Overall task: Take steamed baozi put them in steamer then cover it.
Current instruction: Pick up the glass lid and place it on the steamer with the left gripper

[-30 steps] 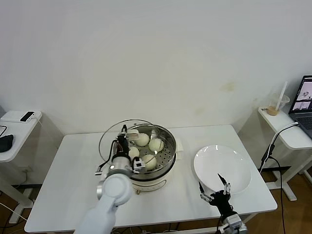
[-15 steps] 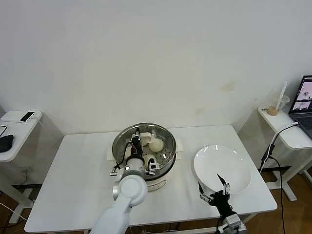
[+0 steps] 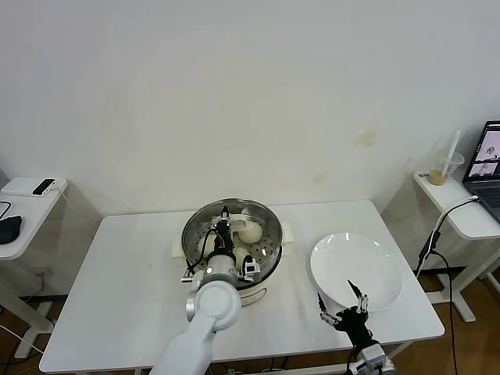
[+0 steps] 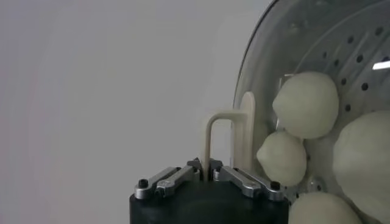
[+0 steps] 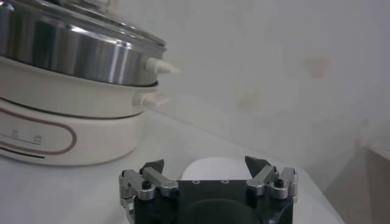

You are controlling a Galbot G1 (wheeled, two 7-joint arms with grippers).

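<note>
Four steamed baozi [image 4: 306,105] now lie under the cover [image 3: 231,228], swung from nine o'clock (a second ago) onto the steamer [image 3: 267,269]; left end effector [image 4: 207,172] clenches its handle [image 4: 226,137], release pending. Right end effector [image 5: 207,176] idles spread beside the plate [image 3: 375,269].

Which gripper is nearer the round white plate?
Right. The right gripper hovers open at the round white plate's near edge; the left gripper is over the steel steamer, gripping the lid's handle.

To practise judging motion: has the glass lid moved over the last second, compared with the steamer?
Yes. The lid, held by its handle in the shut left gripper, has shifted rightward from beside the steamer to sit over its rim.
</note>
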